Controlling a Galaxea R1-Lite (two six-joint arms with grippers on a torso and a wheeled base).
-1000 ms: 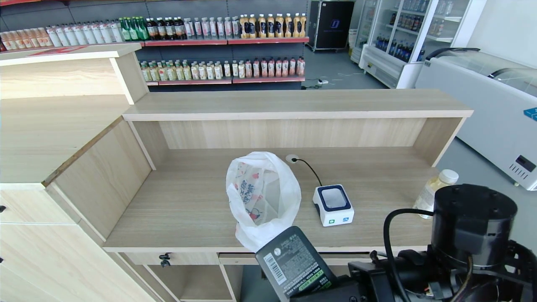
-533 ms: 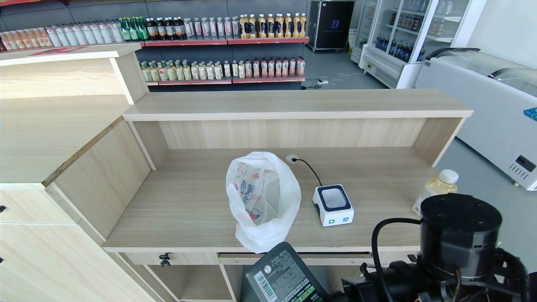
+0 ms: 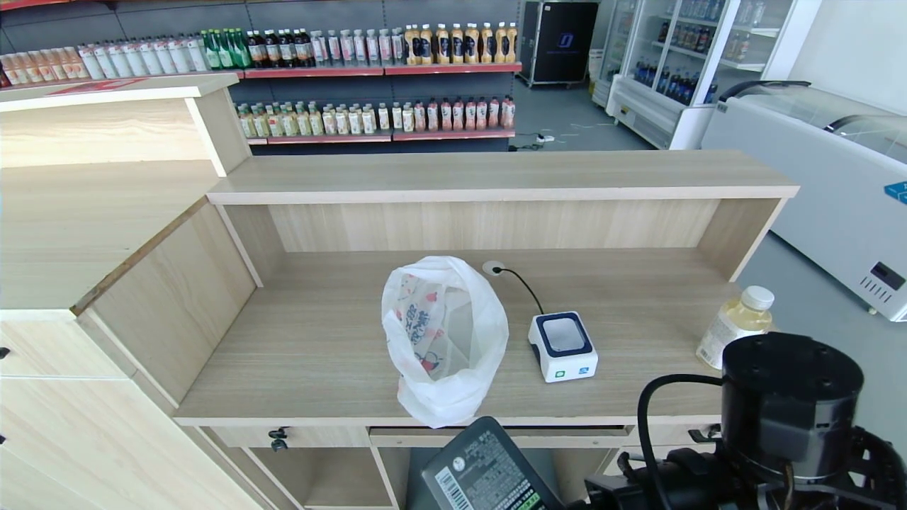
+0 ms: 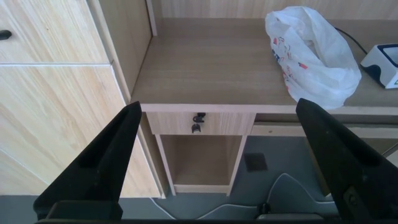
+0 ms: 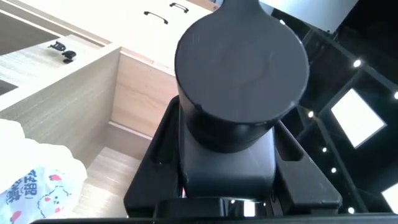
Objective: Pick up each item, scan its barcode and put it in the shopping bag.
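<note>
Wooden counter [image 3: 496, 174]; bottle shelves [image 3: 382, 70], glass fridges [image 3: 684, 67] behind; grey floor [image 3: 567, 113].

One bag [image 3: 445, 340], one scanner [image 3: 563, 346], one black pump bottle, one counter bottle [image 3: 737, 326]

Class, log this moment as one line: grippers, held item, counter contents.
left gripper: open, empty | right gripper: shut on pump bottle, barcode up, below counter edge | on counter: bag, scanner, bottle

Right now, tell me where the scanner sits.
In the head view, the scanner sits on the counter just right of the shopping bag, the bottle farther right.
</note>
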